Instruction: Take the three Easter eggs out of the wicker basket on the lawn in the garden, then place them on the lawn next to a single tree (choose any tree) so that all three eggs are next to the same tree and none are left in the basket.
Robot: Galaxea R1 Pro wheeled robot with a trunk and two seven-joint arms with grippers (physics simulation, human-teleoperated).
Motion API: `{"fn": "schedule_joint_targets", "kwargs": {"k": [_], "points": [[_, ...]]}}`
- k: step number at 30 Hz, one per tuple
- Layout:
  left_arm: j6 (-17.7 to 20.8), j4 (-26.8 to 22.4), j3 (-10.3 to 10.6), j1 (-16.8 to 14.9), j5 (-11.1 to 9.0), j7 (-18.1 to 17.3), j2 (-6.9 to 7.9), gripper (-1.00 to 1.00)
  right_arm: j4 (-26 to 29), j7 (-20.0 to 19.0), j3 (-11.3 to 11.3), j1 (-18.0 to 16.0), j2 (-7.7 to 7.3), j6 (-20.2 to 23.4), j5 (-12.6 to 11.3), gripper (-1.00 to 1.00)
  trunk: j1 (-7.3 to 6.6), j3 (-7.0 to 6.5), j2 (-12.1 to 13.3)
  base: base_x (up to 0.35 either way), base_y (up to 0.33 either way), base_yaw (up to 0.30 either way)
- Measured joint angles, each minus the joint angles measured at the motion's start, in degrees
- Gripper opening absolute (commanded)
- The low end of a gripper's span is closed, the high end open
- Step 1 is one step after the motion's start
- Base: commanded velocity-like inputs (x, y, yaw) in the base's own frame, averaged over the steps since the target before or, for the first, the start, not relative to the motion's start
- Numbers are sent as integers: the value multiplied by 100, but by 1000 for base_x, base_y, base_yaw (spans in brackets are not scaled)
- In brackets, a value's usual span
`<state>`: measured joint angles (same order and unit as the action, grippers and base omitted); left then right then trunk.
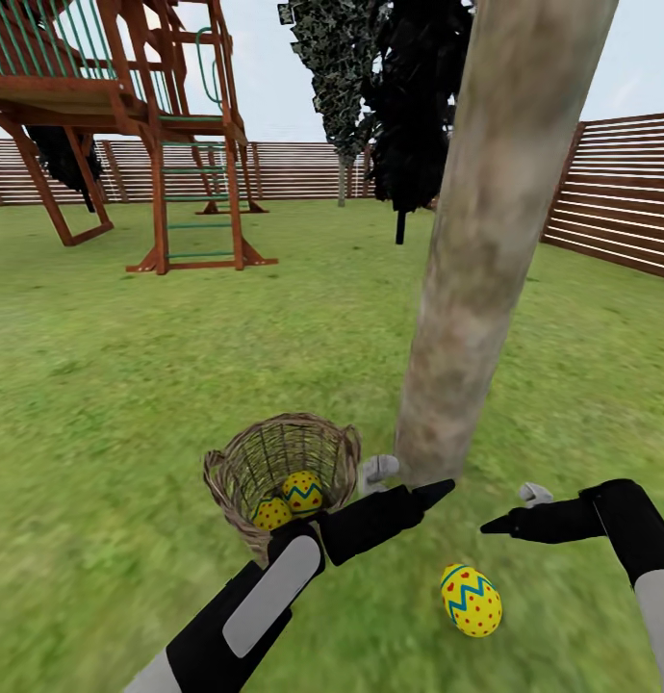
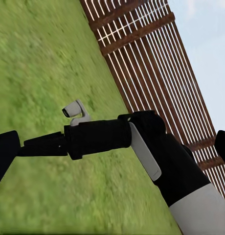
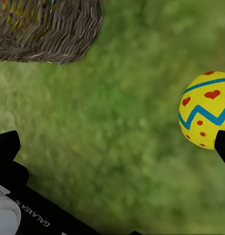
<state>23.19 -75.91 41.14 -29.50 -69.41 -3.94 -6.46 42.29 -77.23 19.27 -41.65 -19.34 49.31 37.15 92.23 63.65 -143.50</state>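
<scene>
Just below and between my two end effectors, one egg (image 1: 471, 601) lies on the lawn (image 1: 130, 385) near the tree (image 1: 486, 269). Two eggs (image 1: 302, 491) sit in the basket (image 1: 274, 452) behind my left end effector (image 1: 438, 493). I cannot tell how far it or the right end effector (image 1: 496, 526) is open; neither holds anything.

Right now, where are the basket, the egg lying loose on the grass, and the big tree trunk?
wicker basket (image 1: 238, 460): head view, woven left wall.
loose egg (image 1: 472, 601): head view, middle of shell.
tree trunk (image 1: 486, 241): head view, mid-trunk bark.
</scene>
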Motion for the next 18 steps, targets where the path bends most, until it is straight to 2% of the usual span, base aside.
{"fn": "schedule_joint_targets", "kwargs": {"k": [18], "points": [[-4, 4, 2, 0, 4, 3, 5, 100, 0, 0, -6, 0, 5, 1, 16, 100, 0, 0, 0, 0, 13, 0]]}}
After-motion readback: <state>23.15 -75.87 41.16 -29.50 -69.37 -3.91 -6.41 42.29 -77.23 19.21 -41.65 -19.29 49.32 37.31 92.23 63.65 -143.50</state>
